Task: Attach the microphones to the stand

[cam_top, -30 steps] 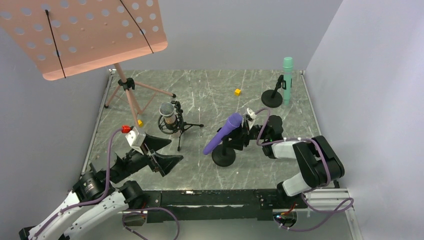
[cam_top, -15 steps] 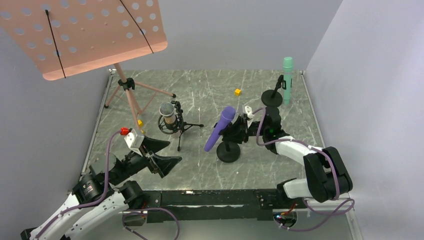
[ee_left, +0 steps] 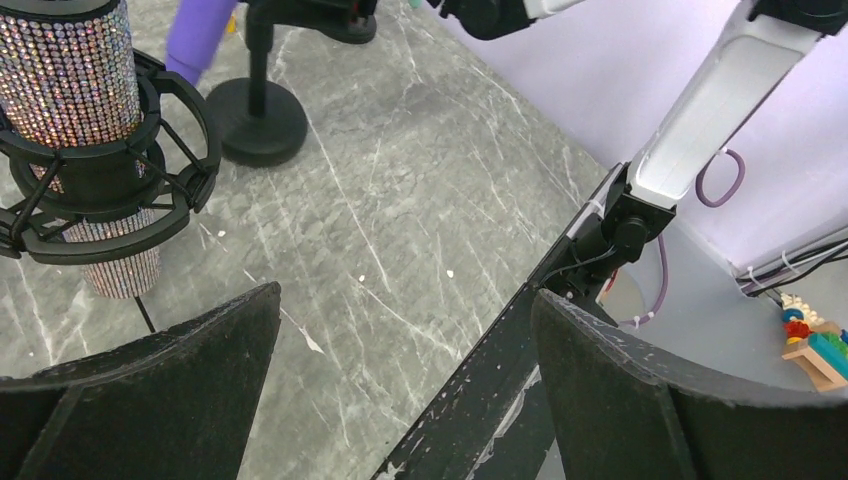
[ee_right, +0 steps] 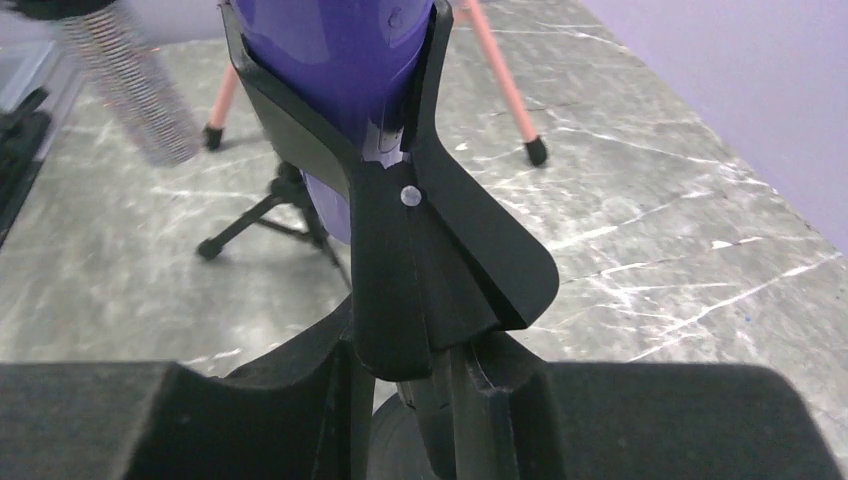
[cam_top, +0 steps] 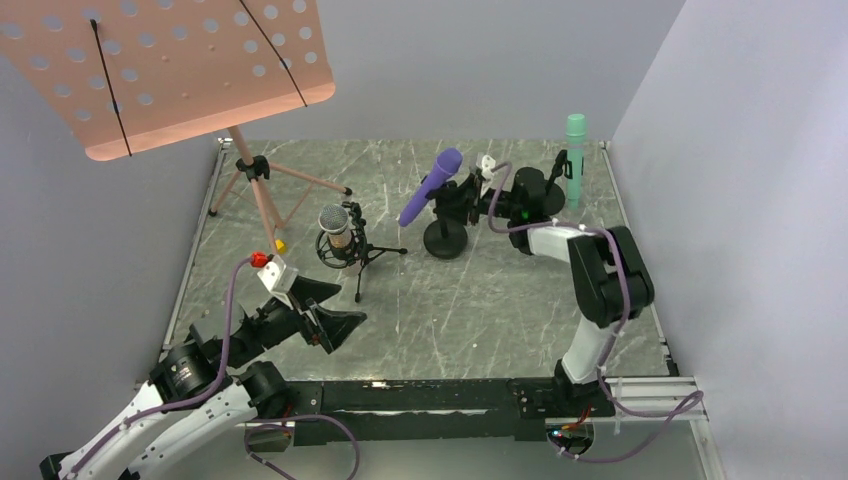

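The purple microphone [cam_top: 430,186] sits tilted in the black clip of a round-based stand [cam_top: 446,240] at the back middle of the table. My right gripper [cam_top: 470,198] is shut on that stand's post just under the clip [ee_right: 430,250]; the purple microphone [ee_right: 330,50] fills the top of the right wrist view. The teal-green microphone [cam_top: 575,150] stands upright in a stand clip at the back right. The glittery microphone [cam_top: 336,232] sits in a shock mount on a small tripod. My left gripper [cam_top: 335,305] is open and empty, just in front of it [ee_left: 85,90].
A pink music stand [cam_top: 170,70] overhangs the back left, its tripod legs [cam_top: 265,190] on the table. A small yellow cube [cam_top: 280,246] lies by one leg. Grey walls close in the left and right sides. The black front rail [ee_left: 500,380] runs along the table's front edge.
My right gripper has carried the stand with the purple microphone from the table's middle toward the back, near the teal microphone. My left gripper has barely moved.
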`<state>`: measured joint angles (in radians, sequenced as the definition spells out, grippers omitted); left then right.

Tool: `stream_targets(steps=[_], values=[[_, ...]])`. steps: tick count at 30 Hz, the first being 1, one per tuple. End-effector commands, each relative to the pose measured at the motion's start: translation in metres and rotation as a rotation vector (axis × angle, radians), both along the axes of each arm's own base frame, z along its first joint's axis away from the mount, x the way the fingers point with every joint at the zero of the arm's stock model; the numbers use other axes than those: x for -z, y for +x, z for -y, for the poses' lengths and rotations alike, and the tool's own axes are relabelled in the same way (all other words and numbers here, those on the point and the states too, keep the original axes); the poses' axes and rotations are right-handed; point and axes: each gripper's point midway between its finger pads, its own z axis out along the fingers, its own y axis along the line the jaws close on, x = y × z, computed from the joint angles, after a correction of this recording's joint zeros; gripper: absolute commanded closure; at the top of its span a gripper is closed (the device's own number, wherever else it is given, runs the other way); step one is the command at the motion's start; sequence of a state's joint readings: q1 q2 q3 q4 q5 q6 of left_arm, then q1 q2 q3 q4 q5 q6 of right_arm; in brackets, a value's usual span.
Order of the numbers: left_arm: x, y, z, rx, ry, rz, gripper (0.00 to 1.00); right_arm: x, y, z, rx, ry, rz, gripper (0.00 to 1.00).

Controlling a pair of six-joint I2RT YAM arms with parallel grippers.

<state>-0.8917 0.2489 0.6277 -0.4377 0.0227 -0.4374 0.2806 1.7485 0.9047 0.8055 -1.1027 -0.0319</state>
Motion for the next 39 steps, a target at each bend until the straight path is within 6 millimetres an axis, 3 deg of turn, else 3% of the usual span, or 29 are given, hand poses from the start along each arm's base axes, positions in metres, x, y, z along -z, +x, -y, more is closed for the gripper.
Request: stream_targets(steps=[1,6,12,15,24,28,34,39], values=[[-0.008,0.002,-0.005,-0.036,-0.03,-0.016,0.01,-0.042,0.039,-0.007,0.05,0.127,0.123,1.0],[0.0,0.007,-0.008,-0.074,-0.028,-0.042,0.01,-0.03,0.055,-0.002,0.086,0.127,0.093,0.98],[0.001,0.008,-0.007,-0.076,-0.028,-0.05,0.01,-0.001,0.044,0.008,0.099,0.065,0.076,0.73],[0.0,0.007,-0.007,-0.074,-0.026,-0.048,0.01,0.006,0.034,0.015,0.096,0.055,0.058,0.57],[-0.002,0.003,-0.009,-0.057,-0.009,-0.042,0.01,0.014,0.017,0.042,0.134,-0.001,0.005,0.24],[-0.002,0.002,-0.015,-0.073,0.002,-0.041,0.01,0.019,0.01,0.059,0.162,-0.061,-0.045,0.16],[0.003,0.009,-0.034,-0.161,0.04,-0.03,0.01,0.032,-0.021,0.081,0.182,-0.253,-0.089,0.07],[0.002,0.013,-0.053,-0.241,0.072,-0.017,0.01,0.021,-0.044,0.102,0.253,-0.371,-0.164,0.03]])
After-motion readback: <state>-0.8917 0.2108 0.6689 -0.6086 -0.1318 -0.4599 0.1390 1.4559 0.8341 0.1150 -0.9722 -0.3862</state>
